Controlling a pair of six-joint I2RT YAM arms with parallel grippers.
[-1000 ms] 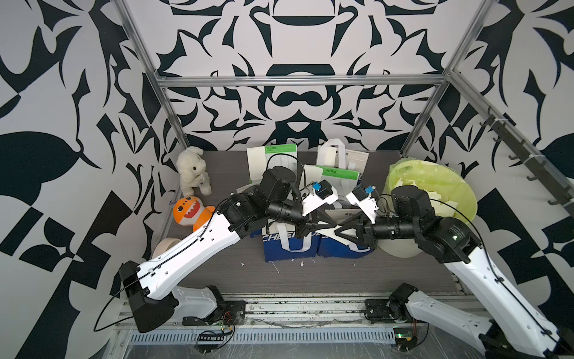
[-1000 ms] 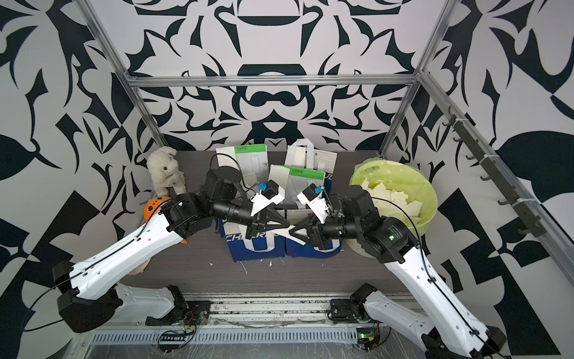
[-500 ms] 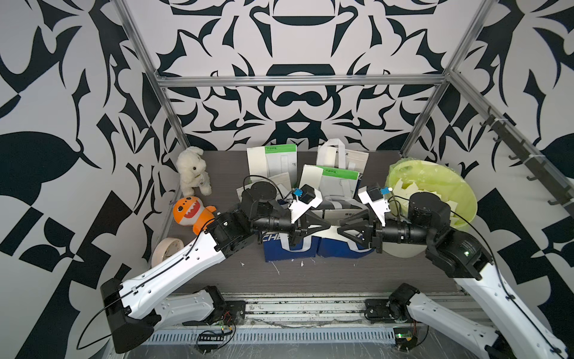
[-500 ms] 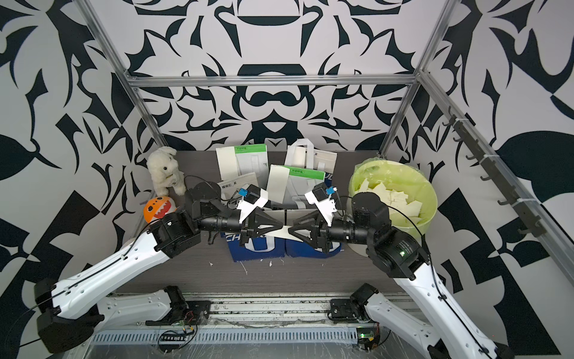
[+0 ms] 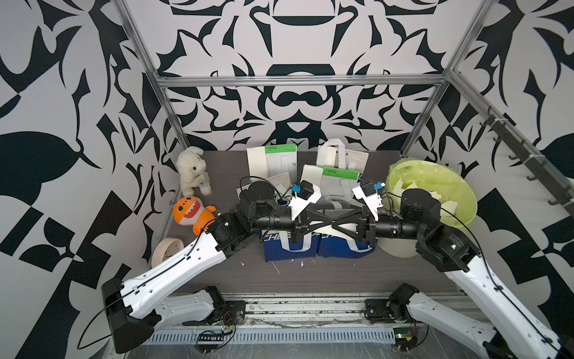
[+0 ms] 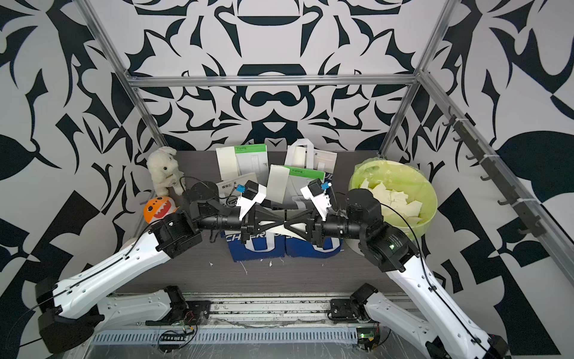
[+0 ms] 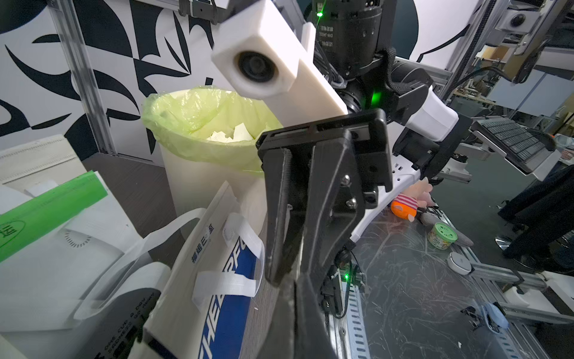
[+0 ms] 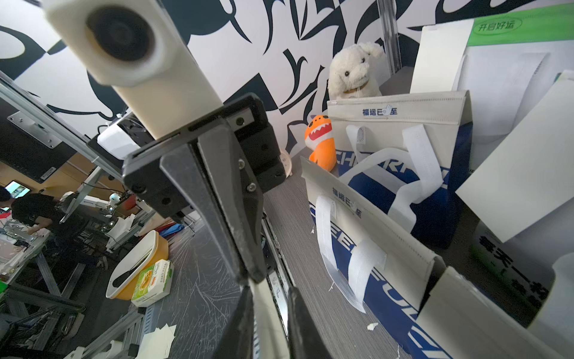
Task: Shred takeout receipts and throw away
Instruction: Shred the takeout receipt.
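Note:
Both grippers meet tip to tip above the blue bags. My left gripper (image 5: pixel 330 223) (image 7: pixel 295 289) is shut on a cream-white takeout receipt (image 6: pixel 275 230) (image 8: pixel 267 326). My right gripper (image 5: pixel 338 223) (image 8: pixel 269 292) stands narrowly open, its fingers (image 8: pixel 298 323) on either side of that same slip with a gap showing. More receipts lie on the bags behind (image 6: pixel 228 161) (image 6: pixel 278 183). The bin (image 5: pixel 400 248) (image 7: pixel 202 174) with a lime-green liner stands at the right, and torn pieces (image 6: pixel 394 199) lie inside it.
Two blue and white bags (image 5: pixel 289 251) (image 5: pixel 344 248) stand below the grippers, white and green bags (image 5: pixel 279 161) behind. A white plush dog (image 5: pixel 192 171), an orange plush (image 5: pixel 191 213) and a tape roll (image 5: pixel 166 248) sit at the left. Paper scraps (image 5: pixel 276 269) dot the front.
Both arms have turned flatter, so the grippers now point straight at each other. The right jaws have narrowed around the receipt. The left stays shut on it.

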